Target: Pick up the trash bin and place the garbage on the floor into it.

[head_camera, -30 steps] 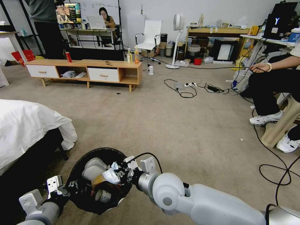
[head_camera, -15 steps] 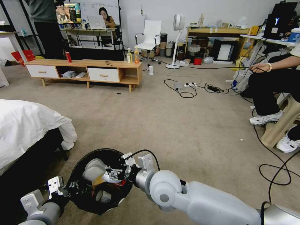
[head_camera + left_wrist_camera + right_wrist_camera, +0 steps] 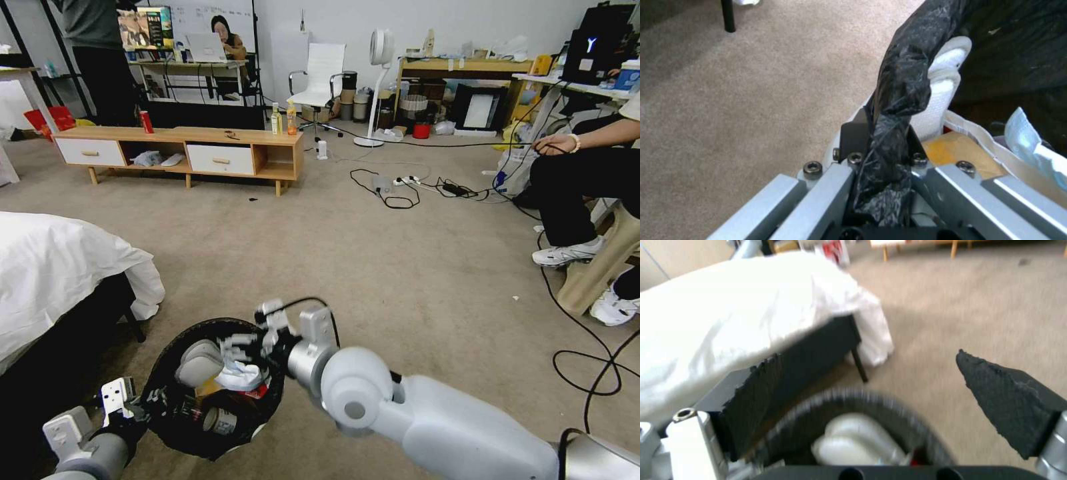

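tissue now lies in the trash bin (image 3: 175,413) (left-held) below the right gripper (image 3: 248,341), jaws wide.

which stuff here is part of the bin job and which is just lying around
Job: trash bin, clamped at its rim by the left gripper; garbage inside it; right gripper, open above the bin; floor.

Lying about: bed, wooden cabinet, drink bottles, cables.

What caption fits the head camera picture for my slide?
Left gripper holds the trash bin by its rim; open right gripper hovers above the garbage inside.
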`<state>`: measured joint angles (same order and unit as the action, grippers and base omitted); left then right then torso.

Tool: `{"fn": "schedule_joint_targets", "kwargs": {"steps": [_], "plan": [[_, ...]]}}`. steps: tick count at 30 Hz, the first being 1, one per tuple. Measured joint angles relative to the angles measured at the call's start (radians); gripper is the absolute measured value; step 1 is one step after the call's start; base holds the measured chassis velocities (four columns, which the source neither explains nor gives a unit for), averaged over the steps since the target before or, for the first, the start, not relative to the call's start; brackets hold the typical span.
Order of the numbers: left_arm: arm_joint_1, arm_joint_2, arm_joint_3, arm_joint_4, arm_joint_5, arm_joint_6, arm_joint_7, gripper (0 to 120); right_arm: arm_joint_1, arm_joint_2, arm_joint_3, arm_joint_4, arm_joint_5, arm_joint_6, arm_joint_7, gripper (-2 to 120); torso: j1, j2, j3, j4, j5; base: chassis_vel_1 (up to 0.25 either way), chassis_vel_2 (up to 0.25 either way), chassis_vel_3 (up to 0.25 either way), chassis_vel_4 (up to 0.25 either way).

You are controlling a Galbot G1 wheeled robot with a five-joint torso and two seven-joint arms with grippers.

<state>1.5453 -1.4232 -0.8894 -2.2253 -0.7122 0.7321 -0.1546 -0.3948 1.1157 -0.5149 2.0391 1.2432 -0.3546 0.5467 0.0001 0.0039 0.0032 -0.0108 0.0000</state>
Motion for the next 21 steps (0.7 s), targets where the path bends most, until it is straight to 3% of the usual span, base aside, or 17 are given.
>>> {"fn": "schedule_joint_targets", "kwargs": {"steps": [15,16,19,21], "plan": [[0.004,-0.011,0.001,-0.004,0.012,-0.001,0.007,2,-0.022,-0.018,0.139,0.044,-0.04,0.077,-0.066,99,0.0,0.0,0.0,0.0001,0.0,0.0,0.0,0.0,0.0],[0.006,-0.013,-0.001,-0.005,0.016,-0.001,0.007,2,-0.053,-0.042,0.214,0.059,-0.069,0.12,-0.102,99,0.0,0.0,0.0,0.0002,0.0001,0.0,0.0,0.0,0.0],[0.006,-0.015,-0.002,-0.008,0.018,-0.001,0.007,2,-0.073,-0.067,0.264,0.067,-0.095,0.155,-0.129,99,0.0,0.0,0.0,0.0001,0.0001,0.0,0.0,0.0,0.0],[0.008,-0.02,-0.007,-0.014,0.026,-0.003,0.009,2,-0.11,-0.108,0.335,0.071,-0.173,0.249,-0.188,99,0.0,0.0,0.0,-0.0004,0.0002,0.0,0.0,0.0,0.0]]}}
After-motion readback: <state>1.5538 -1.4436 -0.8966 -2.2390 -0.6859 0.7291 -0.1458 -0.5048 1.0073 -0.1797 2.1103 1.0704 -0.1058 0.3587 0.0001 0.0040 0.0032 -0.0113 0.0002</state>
